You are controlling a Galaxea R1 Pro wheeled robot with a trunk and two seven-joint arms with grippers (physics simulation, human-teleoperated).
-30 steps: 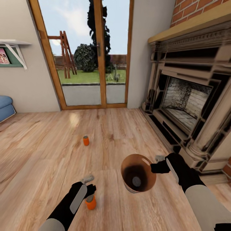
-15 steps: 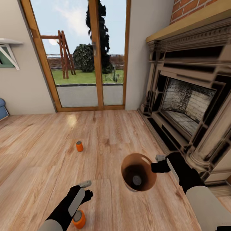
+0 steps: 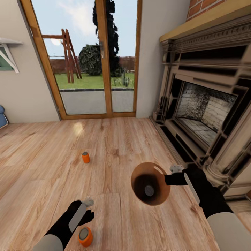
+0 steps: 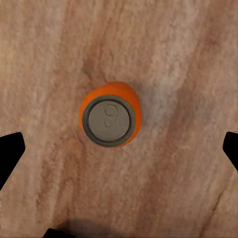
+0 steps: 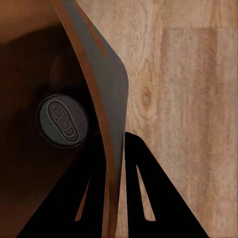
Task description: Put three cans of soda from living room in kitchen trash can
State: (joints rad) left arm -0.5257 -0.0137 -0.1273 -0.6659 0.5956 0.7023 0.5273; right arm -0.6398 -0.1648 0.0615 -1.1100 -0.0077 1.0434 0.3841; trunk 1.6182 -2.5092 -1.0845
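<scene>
Living rm: our left gripper [image 4: 119, 148], fingers spread, hangs w/ the upright orange metal soda can [image 4: 111, 121] between them—light, stiff, slick, we'd grip mid-body—while our right gripper [image 5: 114, 144] pinches the grey tapered bin's [image 3: 150, 183] rim.

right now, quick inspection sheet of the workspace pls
surface: wood plank floor, cans standing on it
job's things: orange can upright under the left gripper; second orange can further off; bin held by its rim, a silver-topped can inside
clutter: nothing seen
grippers: left open above the near can, jaws apart; right gripper shut on the bin wall
cables: nothing seen
surroundings: fireplace, glass doors
</scene>
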